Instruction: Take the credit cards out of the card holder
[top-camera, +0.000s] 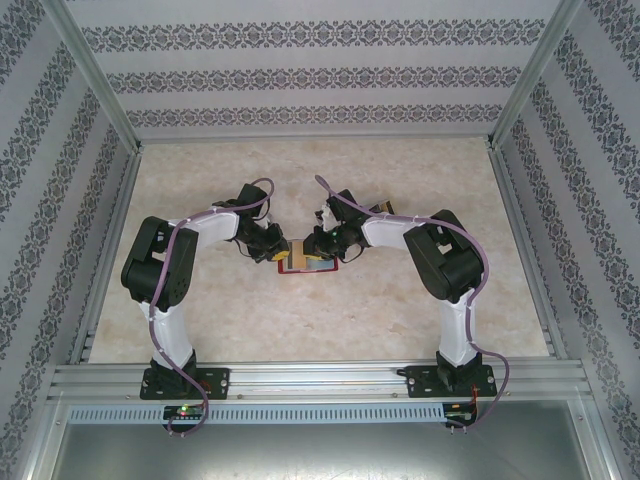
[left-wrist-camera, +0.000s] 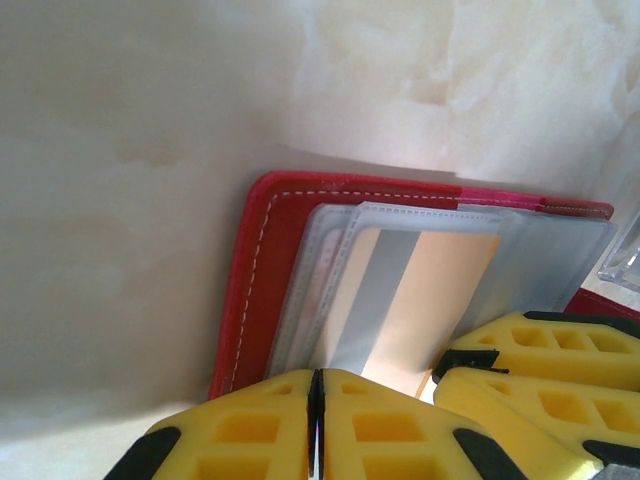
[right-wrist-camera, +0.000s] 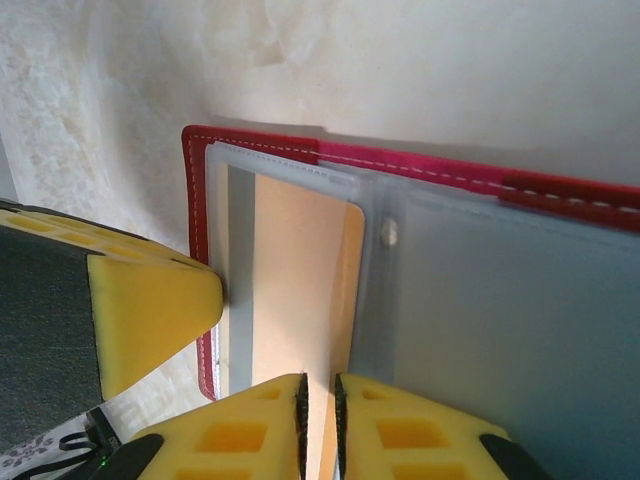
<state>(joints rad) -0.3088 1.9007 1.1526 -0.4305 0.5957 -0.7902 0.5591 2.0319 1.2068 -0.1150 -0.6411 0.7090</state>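
The red card holder (top-camera: 327, 268) lies open flat on the table between both arms, its clear sleeves facing up. A tan credit card (right-wrist-camera: 300, 270) with a grey stripe (left-wrist-camera: 375, 290) sits partly in the left sleeve. My right gripper (right-wrist-camera: 318, 410) is part open around this card's near edge, the card's thin side showing between the pads. My left gripper (left-wrist-camera: 316, 410) is shut, its tips pressed on the holder's left edge (left-wrist-camera: 250, 290). One left finger (right-wrist-camera: 150, 300) touches the sleeve beside the red border. The right fingers (left-wrist-camera: 540, 345) meet the card's corner.
The holder's right half is a pale grey-blue panel (right-wrist-camera: 500, 320) with a small snap (right-wrist-camera: 389, 233). Bare marble tabletop (top-camera: 400, 180) surrounds the holder. Patterned walls and metal rails (top-camera: 300, 375) enclose the table.
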